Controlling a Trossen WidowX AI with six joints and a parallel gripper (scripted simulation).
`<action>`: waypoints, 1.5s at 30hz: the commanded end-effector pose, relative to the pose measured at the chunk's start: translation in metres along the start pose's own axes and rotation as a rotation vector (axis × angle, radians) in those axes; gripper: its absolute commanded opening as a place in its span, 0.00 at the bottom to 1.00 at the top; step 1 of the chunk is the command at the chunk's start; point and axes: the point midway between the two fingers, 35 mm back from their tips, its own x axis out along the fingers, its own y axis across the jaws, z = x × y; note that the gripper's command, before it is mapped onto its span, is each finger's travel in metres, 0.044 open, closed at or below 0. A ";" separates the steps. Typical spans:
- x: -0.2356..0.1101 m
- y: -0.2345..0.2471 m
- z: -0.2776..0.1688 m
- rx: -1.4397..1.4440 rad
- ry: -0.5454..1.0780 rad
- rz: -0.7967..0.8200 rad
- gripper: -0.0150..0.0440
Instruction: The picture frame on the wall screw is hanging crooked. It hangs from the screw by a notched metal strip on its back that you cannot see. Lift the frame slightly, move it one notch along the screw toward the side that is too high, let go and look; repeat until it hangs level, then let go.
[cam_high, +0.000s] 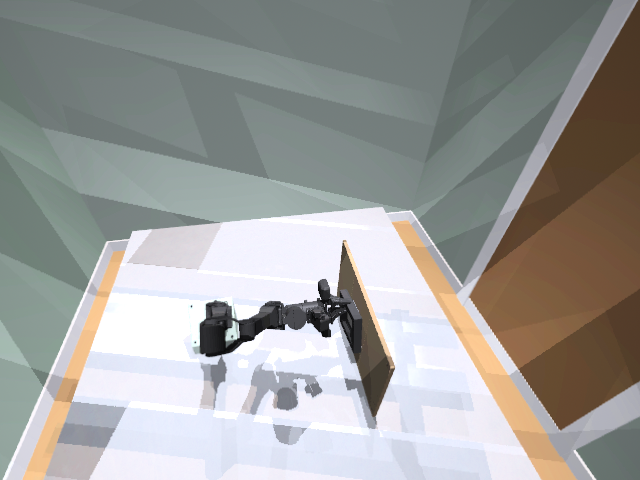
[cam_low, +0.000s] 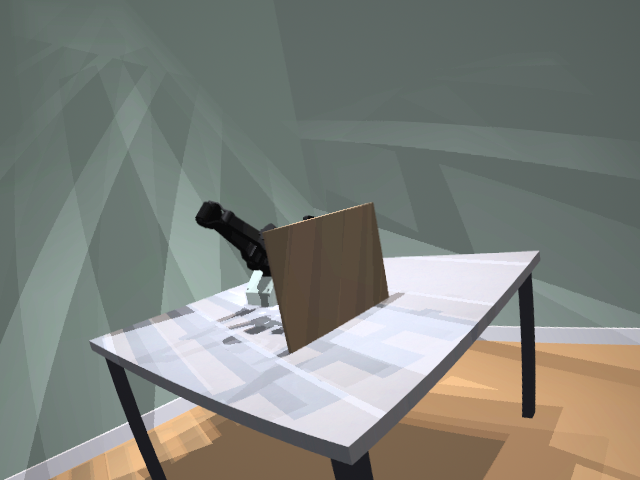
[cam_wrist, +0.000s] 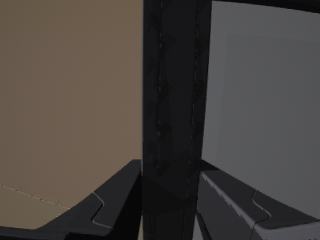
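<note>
A: So, where's the picture frame (cam_high: 353, 322)?

B: Up against the wooden wall panel (cam_high: 368, 330), on the arm side, roughly mid-panel. Panel stands upright on the white table (cam_low: 439, 289).

A: Claw status?

B: Gripper (cam_wrist: 150, 216) is pinching the frame's dark edge bar, one finger (cam_wrist: 103, 210) on the panel side, other on the grey pic face. Screw + strip not visible. Ext cam: panel back hides the frame.

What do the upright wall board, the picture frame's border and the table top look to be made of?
Wall board: looks like wood, matte brown with vertical grain streaks.
Picture frame: border is dark, matte and faintly speckled, plastic or painted wood, hard to tell; the gripper is clamped on it.
Table top: pale, glossy, showing reflections; perhaps laminate or polished stone.
</note>
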 end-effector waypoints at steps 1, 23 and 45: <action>0.000 0.001 0.001 0.004 -0.003 0.007 0.25; 0.000 0.002 0.003 0.004 -0.003 0.007 0.25; 0.000 0.004 0.008 0.004 -0.003 0.007 0.25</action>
